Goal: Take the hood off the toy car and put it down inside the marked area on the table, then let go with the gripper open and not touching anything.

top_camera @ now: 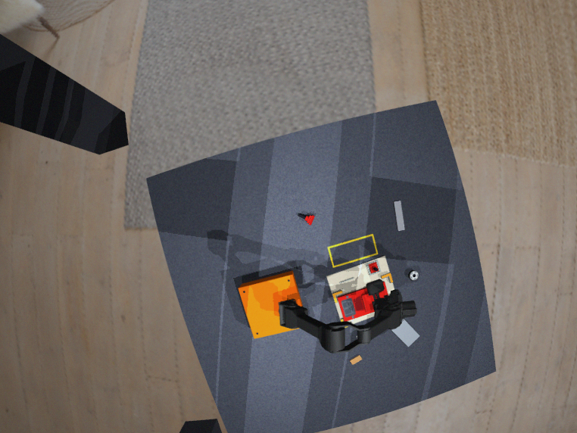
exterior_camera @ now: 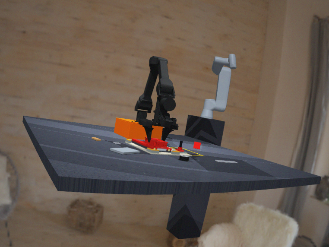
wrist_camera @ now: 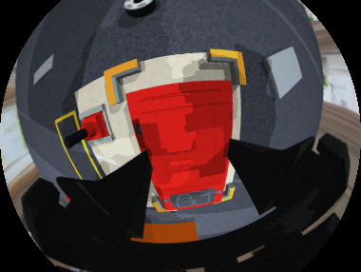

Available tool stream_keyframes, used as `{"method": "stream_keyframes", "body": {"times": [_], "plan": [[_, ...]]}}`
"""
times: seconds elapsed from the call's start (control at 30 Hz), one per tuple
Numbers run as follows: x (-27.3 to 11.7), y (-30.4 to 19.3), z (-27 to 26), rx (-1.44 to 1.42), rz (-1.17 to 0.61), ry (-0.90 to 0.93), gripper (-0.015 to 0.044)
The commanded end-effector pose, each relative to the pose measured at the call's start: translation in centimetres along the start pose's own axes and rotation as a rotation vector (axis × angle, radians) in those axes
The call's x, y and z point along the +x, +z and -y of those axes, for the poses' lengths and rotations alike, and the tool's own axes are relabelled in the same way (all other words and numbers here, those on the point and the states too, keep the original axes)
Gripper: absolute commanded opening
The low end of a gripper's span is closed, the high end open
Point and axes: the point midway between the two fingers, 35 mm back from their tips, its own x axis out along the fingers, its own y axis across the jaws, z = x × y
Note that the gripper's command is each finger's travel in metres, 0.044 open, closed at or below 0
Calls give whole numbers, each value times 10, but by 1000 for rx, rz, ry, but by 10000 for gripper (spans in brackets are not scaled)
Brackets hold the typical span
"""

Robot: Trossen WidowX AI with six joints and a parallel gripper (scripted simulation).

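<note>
The toy car is a low red body on a cream base plate. Its hood is the raised red block at the front, still low over the car; any gap beneath it cannot be made out. My gripper points down and is shut on the hood, with one finger at each side. In the top view the arm hides the fingertips and part of the hood. The marked area is a yellow outlined rectangle beside the base plate, with nothing inside it.
A red lever block with a black handle stands between hood and marked area. An orange box stands behind the car. A wheel, a pale plate and a thin strip lie around.
</note>
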Motion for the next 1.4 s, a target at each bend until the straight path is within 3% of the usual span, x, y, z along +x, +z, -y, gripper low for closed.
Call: {"method": "stream_keyframes", "body": {"times": [0.0, 0.1, 1.37], "plan": [[-3, 1, 0, 0, 2, -2, 65], [-5, 1, 0, 0, 2, -1, 0], [-38, 1, 0, 0, 2, -1, 0]]}}
